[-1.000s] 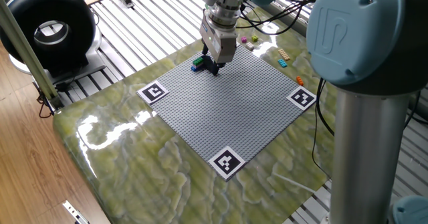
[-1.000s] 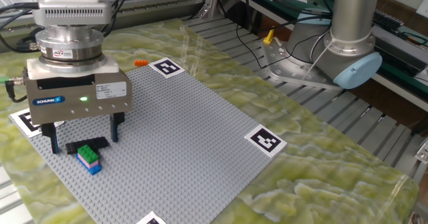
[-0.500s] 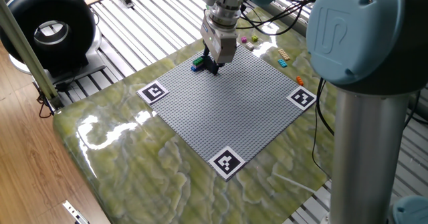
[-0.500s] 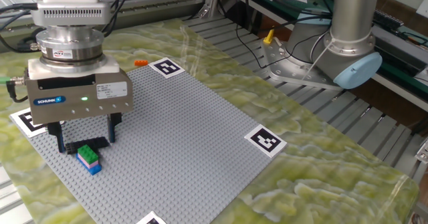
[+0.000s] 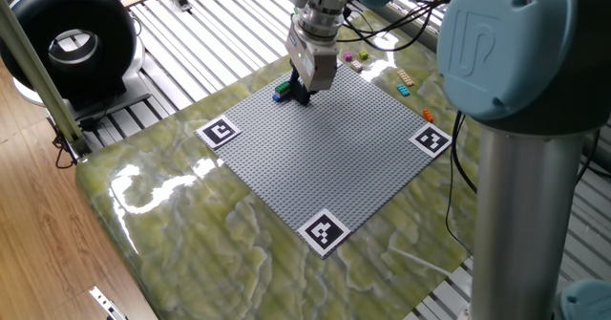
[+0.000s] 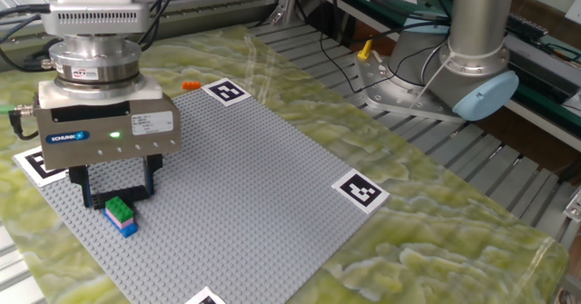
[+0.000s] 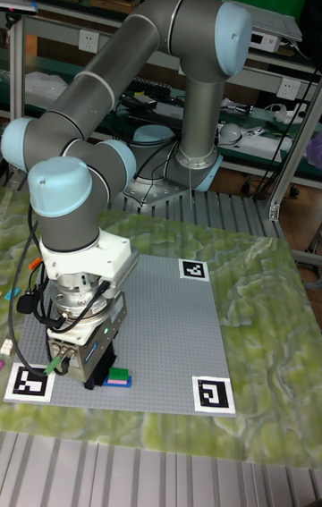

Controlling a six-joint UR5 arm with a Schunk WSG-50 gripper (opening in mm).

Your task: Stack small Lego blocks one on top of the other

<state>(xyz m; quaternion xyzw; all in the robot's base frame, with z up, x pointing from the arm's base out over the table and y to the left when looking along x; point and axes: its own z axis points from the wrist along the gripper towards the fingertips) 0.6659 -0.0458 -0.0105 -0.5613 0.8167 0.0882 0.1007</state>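
My gripper (image 6: 119,189) reaches down to the grey baseplate (image 6: 245,177) near its corner, its fingers (image 6: 88,193) closed on the two ends of a long dark blue brick (image 6: 127,196) that lies flat on the studs. Just in front of it stands a small stack (image 6: 120,214) with green on top, pink in the middle and blue below. In the one fixed view the gripper (image 5: 301,95) hides the dark brick, and the stack (image 5: 282,92) shows at its left. The tall fixed view shows the stack (image 7: 117,375) beside the fingers.
Loose small bricks lie off the plate's far side: pink (image 5: 348,57), yellow (image 5: 406,76), cyan (image 5: 404,90), orange (image 5: 429,116). Black-and-white marker tags (image 5: 219,131) sit at the plate's corners. The arm's column (image 5: 535,186) stands at the right edge of the marbled green table.
The two fingers have closed inward from either side until they meet the ends of the dark blue brick. The gripper body and the stack have stayed in place.
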